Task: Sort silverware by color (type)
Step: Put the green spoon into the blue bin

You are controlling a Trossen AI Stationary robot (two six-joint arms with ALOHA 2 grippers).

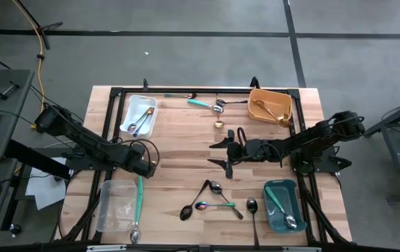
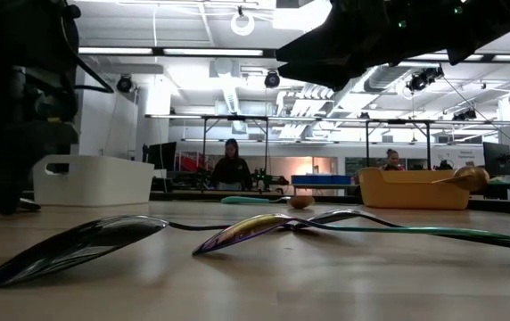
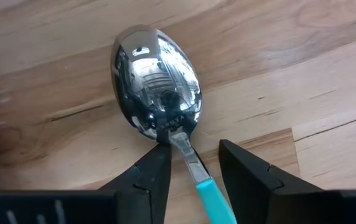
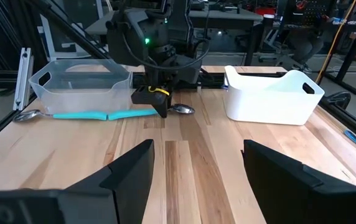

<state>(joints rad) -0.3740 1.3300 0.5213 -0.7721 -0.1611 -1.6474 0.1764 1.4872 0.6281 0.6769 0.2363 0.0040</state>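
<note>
My left gripper (image 1: 146, 166) is low over the table's left middle, open. Its fingers stand either side of the neck of a teal-handled silver spoon (image 3: 156, 84), which lies on the wood with its bowl toward the far edge (image 4: 181, 109). A second teal-handled spoon (image 1: 138, 210) lies toward the near edge beside the clear bin (image 1: 116, 204). My right gripper (image 1: 222, 154) hangs open and empty over the table's middle (image 4: 193, 168). Black, rainbow and silver spoons (image 1: 210, 203) lie at the near middle, and they also show in the low view (image 2: 246, 232). My left gripper points down at the spoon's neck (image 3: 181, 144), just behind the bowl. One fingertip (image 3: 159, 162) stands right against the neck; whether it touches, I cannot tell. The other fingertip (image 3: 240, 165) stands apart from it. The spoon lies flat on the table.
A white bin (image 1: 138, 115) with spoons stands at the far left, an orange bin (image 1: 270, 105) with gold pieces at the far right, and a teal bin (image 1: 284, 204) with a teal spoon at the near right. Loose spoons (image 1: 214, 108) lie at the far middle.
</note>
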